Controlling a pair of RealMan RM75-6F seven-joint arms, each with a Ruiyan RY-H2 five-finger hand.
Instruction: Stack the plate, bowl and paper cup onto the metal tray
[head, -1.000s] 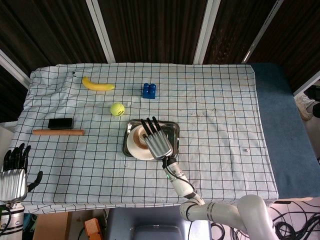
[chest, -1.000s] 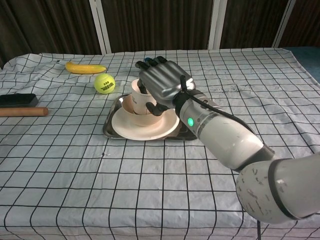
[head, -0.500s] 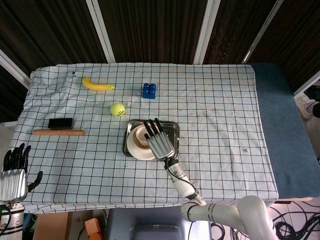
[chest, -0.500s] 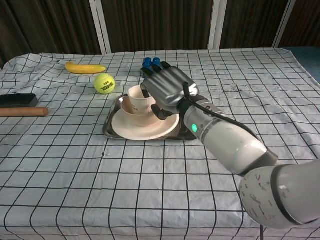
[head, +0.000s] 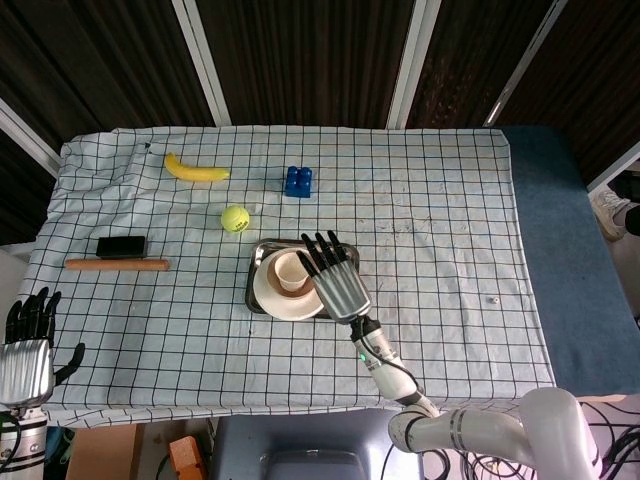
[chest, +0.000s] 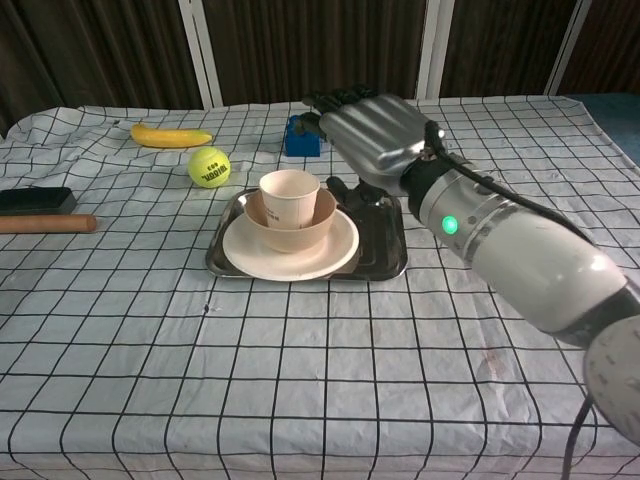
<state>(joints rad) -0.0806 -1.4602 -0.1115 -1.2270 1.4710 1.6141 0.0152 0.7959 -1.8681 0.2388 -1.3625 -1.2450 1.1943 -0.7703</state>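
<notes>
Standing near the table's middle, one metal tray (chest: 385, 262) carries one plate (chest: 335, 250), one bowl (chest: 322, 213) and one paper cup (chest: 290, 196), nested upright. Just beside the stack, the right hand (chest: 378, 132) hovers with fingers spread wide, holding nothing and touching nothing. Only the head view shows the left hand (head: 27, 345), fingers apart and empty, off the table's near left corner.

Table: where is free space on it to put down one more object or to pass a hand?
Free cloth: everything right of the metal tray, and the near strip along the front edge. Crowded: the far-left part, with banana, tennis ball, blue block, black block and wooden stick. The right hand hovers over the tray.
</notes>
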